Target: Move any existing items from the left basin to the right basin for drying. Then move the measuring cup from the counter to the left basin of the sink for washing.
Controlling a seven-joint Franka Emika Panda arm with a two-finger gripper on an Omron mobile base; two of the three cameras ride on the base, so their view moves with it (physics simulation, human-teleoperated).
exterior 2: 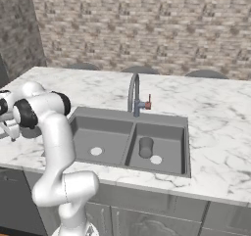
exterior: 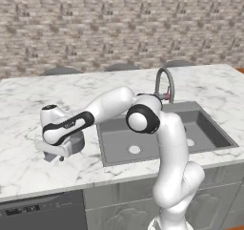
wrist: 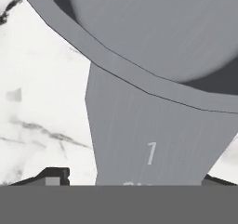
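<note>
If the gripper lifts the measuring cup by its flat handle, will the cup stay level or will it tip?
The measuring cup looks rigid, so it should not bend. Its round bowl sits beyond the flat handle, so a hold far out on the handle would probably let the bowl sag downward. The handle's smooth grey face may be slippery between the fingertips. It looks small, so probably light.

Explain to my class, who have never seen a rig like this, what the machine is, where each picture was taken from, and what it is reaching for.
This is a rendered kitchen. The white robot arm stands before a marble counter with a double sink. Two cameras on its base look over it from behind, left and right. The third sits on its hand, looking along the gripper. The hand is low over the measuring cup on the counter, left of the sink, fingertips on either side of the handle marked 1. Whether it grips yet is unclear. A grey cup-like item stands in the right basin; the left basin awaits the cup.
</note>
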